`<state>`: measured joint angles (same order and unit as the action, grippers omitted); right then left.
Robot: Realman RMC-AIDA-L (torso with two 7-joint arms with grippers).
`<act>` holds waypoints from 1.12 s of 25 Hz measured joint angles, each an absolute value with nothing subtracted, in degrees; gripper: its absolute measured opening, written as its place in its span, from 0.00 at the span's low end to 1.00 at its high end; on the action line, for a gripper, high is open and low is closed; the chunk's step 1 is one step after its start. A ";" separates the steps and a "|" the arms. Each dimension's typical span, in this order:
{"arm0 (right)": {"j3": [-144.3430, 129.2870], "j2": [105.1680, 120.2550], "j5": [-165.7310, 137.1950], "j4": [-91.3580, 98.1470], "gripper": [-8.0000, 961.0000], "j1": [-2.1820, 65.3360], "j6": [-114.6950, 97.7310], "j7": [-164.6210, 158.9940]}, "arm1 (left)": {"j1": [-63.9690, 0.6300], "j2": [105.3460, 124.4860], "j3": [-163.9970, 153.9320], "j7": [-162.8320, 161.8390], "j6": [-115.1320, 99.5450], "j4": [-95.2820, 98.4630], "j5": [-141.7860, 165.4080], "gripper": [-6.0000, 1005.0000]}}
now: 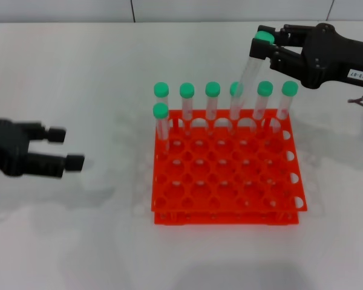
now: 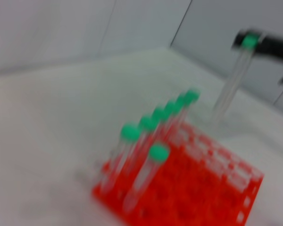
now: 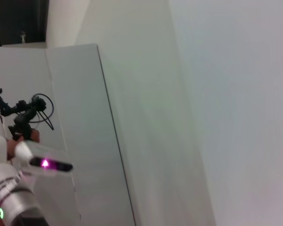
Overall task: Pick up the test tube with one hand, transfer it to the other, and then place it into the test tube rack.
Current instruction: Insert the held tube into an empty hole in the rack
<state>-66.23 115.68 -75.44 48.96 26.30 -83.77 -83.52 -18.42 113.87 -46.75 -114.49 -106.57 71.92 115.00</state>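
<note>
My right gripper (image 1: 265,43), black with a white number label, is shut on the green cap end of the test tube (image 1: 250,71). The clear tube hangs slightly tilted above the back row of the orange-red test tube rack (image 1: 227,208). In the left wrist view the held test tube (image 2: 232,84) shows beyond the rack (image 2: 212,188). My left gripper (image 1: 69,148) is open and empty, well above the table to the left of the rack. The right wrist view shows walls and part of a robot arm.
Several green-capped tubes (image 1: 213,99) stand in the rack's back row, and one more (image 1: 161,124) stands in the second row at the left. White table (image 1: 78,72) surrounds the rack.
</note>
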 joint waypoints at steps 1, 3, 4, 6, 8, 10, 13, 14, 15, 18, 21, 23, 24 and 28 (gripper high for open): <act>-66.49 115.71 -75.19 48.96 0.28 26.29 -83.78 -83.52 | -18.52 113.87 -46.76 -114.69 -106.66 71.94 116.51 0.89; -67.13 115.82 -74.82 48.96 0.28 26.30 -83.76 -83.51 | -18.68 113.88 -46.76 -114.49 -106.63 71.83 119.38 0.89; -67.35 115.84 -74.68 48.95 0.28 26.31 -83.74 -83.51 | -18.68 113.91 -46.76 -114.21 -106.55 71.79 119.84 0.89; -68.33 115.87 -73.79 48.92 0.28 26.45 -83.73 -83.50 | -18.66 114.11 -46.76 -113.11 -106.23 71.74 120.75 0.89; -69.62 115.87 -72.61 48.84 0.28 26.51 -83.67 -83.49 | -18.68 114.33 -46.79 -111.75 -106.11 71.74 121.16 0.89; -70.71 115.87 -71.84 48.76 0.28 26.61 -83.33 -83.47 | -18.73 114.41 -46.79 -110.04 -106.04 71.57 121.41 0.89; -72.91 115.92 -70.75 48.43 0.28 26.90 -81.75 -83.11 | -19.01 114.43 -46.96 -108.06 -105.95 70.98 121.87 0.89; -74.08 115.94 -70.37 48.26 0.28 27.09 -80.52 -82.85 | -19.19 114.44 -47.07 -107.42 -105.92 70.81 122.20 0.89; -74.91 115.96 -70.13 48.16 0.28 27.26 -79.43 -82.66 | -19.31 114.46 -47.14 -106.92 -105.91 70.63 122.62 0.89; -79.06 116.02 -69.13 48.07 0.28 28.17 -74.76 -81.82 | -19.55 114.62 -47.23 -105.20 -105.90 70.09 123.88 0.89; -81.98 116.02 -67.28 48.07 0.28 28.82 -71.90 -80.77 | -19.57 114.82 -47.22 -103.78 -105.90 69.69 124.70 0.89; -83.18 116.01 -66.24 48.12 0.28 29.00 -70.95 -80.20 | -19.61 114.89 -47.22 -102.91 -105.86 69.49 125.15 0.89; -83.46 116.01 -65.96 48.13 0.28 29.07 -70.75 -80.09 | -19.64 114.92 -47.22 -102.69 -105.85 69.47 125.21 0.89; -84.98 116.01 -64.47 48.04 0.28 29.73 -69.42 -79.66 | -19.92 114.93 -47.23 -102.18 -105.81 69.41 125.29 0.89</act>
